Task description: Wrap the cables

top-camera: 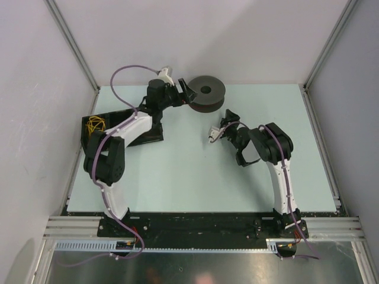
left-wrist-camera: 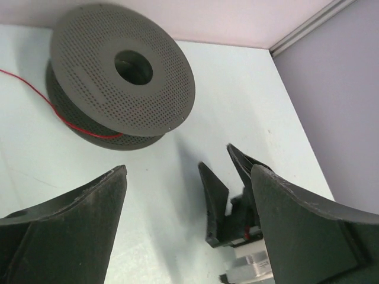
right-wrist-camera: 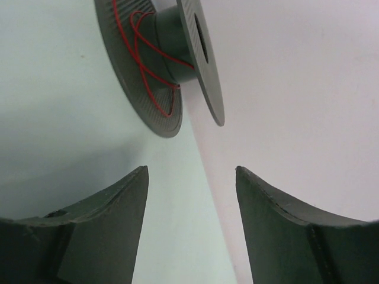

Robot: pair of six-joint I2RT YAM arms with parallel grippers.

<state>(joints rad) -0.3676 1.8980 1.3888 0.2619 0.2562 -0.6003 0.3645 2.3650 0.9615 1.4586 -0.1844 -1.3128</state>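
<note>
Item 1: spool [top-camera: 205, 92], dark grey, perforated flanges, at the far middle of the table [top-camera: 177, 177], hub hole facing up.

Item 2: the cables [right-wrist-camera: 141, 62], thin red wire, looped loosely around the spool's core between the flanges. In the left wrist view we see one strand [left-wrist-camera: 32, 87] trailing off to the left.

Item 3: left gripper [top-camera: 185, 93], just left of the spool, jaws wide, nothing between them.

Item 4: right gripper [top-camera: 228, 120], near and right of the spool, apart from it, jaws parted, holding nothing.

Item 5: black tray [top-camera: 98, 118] at the left edge, with yellow pieces in it.
</note>
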